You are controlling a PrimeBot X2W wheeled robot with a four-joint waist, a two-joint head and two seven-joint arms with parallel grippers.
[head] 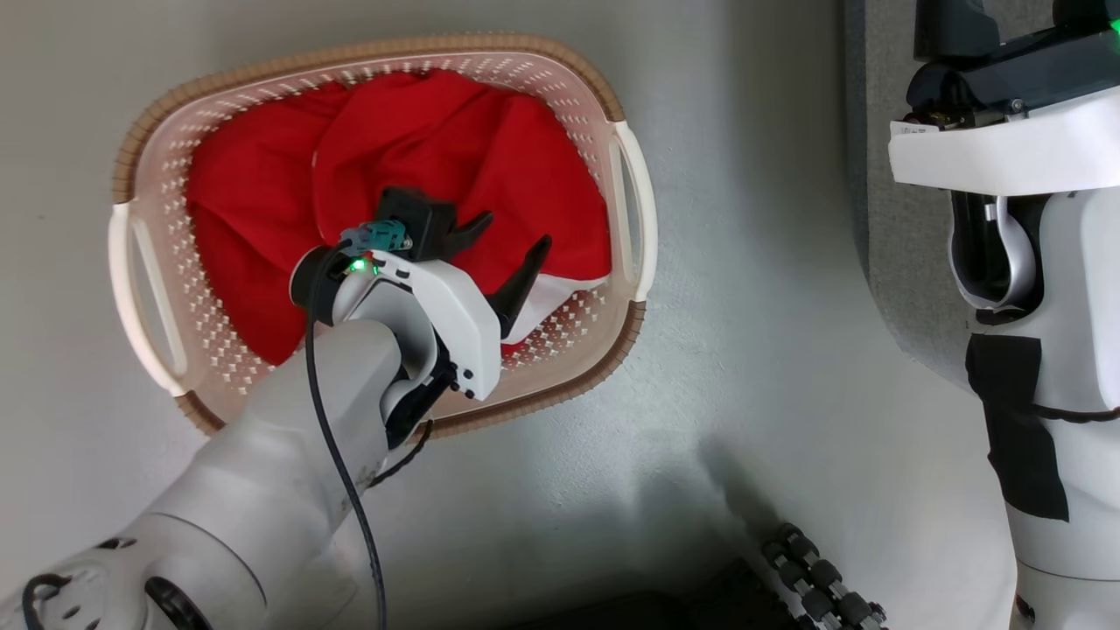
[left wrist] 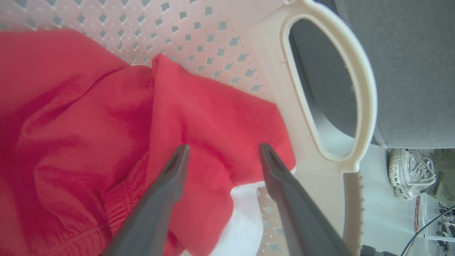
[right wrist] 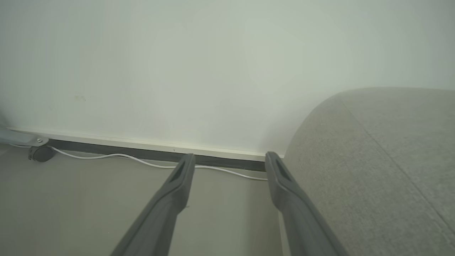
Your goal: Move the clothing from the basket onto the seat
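The cream basket (head: 626, 206) stands on the floor at the upper left, and the bright red clothing (head: 262, 192) is heaped inside it. A white band (left wrist: 245, 213) of the clothing shows by the basket's right wall. My left gripper (head: 514, 229) hangs open just above the clothing (left wrist: 89, 124) near the basket's white handle (left wrist: 362, 89), and its fingers (left wrist: 177, 167) hold nothing. The grey seat (head: 892, 219) lies to the right of the basket. My right gripper (right wrist: 230, 155) is open and empty, pointing at the wall beside the seat's rounded corner (right wrist: 373, 160).
My right arm's white casing (head: 1006, 157) stands over the seat's edge. A white cable (right wrist: 124, 156) runs along the dark baseboard. A pale shoe (left wrist: 408, 174) rests on the floor past the basket. Dark roller wheels (head: 814, 577) show at the bottom.
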